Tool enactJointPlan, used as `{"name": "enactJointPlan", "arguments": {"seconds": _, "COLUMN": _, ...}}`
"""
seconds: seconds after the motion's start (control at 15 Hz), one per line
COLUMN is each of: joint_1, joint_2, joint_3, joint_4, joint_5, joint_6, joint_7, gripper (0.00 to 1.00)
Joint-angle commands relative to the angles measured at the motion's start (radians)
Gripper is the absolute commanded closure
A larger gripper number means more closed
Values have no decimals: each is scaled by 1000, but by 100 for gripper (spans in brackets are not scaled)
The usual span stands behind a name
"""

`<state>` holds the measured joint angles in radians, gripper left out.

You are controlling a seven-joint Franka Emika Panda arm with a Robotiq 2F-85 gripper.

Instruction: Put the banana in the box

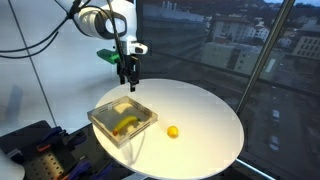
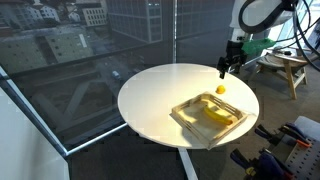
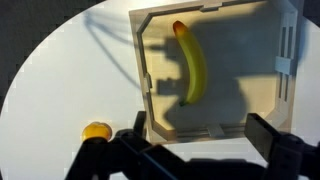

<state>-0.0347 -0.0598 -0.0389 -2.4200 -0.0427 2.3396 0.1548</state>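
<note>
The yellow banana [image 3: 193, 67] lies inside the shallow tan box [image 3: 146, 90]. It also shows in both exterior views [image 1: 126, 124] [image 2: 217, 113], resting in the box [image 1: 103, 121] [image 2: 186, 117] on the round white table. My gripper [image 1: 128, 75] [image 2: 226, 71] hangs above the table, a good way above the box and apart from it. In the wrist view its dark fingers [image 3: 195, 150] are spread wide with nothing between them.
A small round yellow-orange fruit [image 1: 173, 131] [image 2: 221, 88] [image 3: 97, 131] sits on the white table [image 1: 200, 110] beside the box. The table edge drops off all round. Large windows stand behind, and a blue-black stand [image 1: 30, 145] is near the table.
</note>
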Motion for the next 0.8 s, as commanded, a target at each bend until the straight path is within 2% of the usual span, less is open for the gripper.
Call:
{"name": "enactJointPlan", "arguments": {"seconds": 0.0, "joint_1": -5, "joint_2": -50, "joint_3": -1, "joint_4": -21, "joint_5": 10, "joint_6": -46, "joint_7": -16, "gripper": 0}}
{"name": "enactJointPlan", "arguments": {"seconds": 0.73, "joint_1": -5, "joint_2": -90, "joint_3": -2, "joint_4": -35, "joint_5": 22, "joint_6": -88, "joint_7": -39, "gripper": 0}}
